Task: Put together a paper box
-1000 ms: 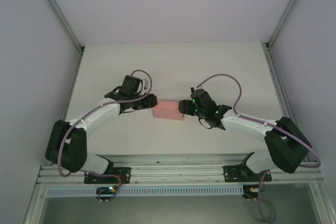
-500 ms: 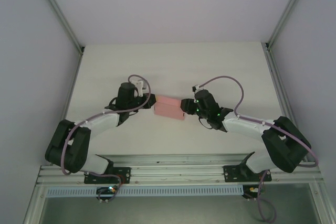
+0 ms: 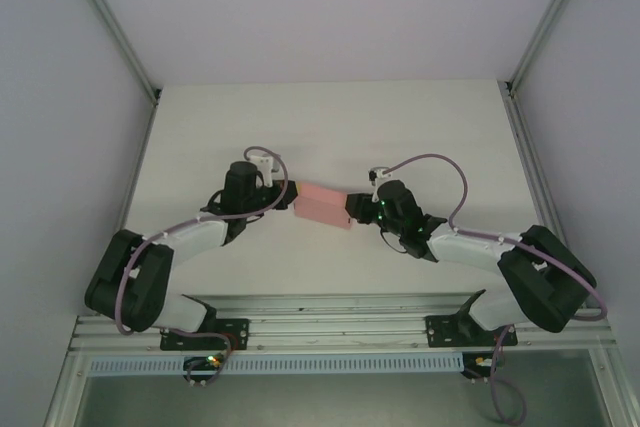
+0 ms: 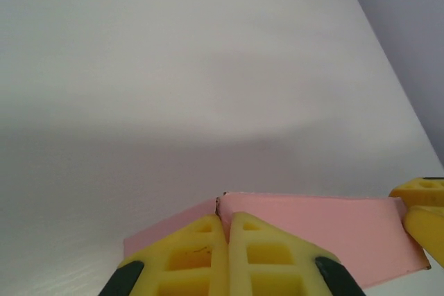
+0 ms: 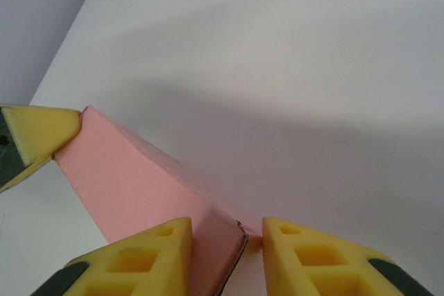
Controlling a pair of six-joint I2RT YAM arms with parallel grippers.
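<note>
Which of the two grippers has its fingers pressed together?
The left gripper: its yellow fingers meet at the paper box's corner. The right gripper's fingers stand apart, with the box's end between them.

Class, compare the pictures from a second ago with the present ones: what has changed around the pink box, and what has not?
The left gripper turned and moved right to the left end of the paper box, then shut on its edge. The right gripper narrowed its jaws around the right end. The box stays at about the same spot on the table, between both grippers.
</note>
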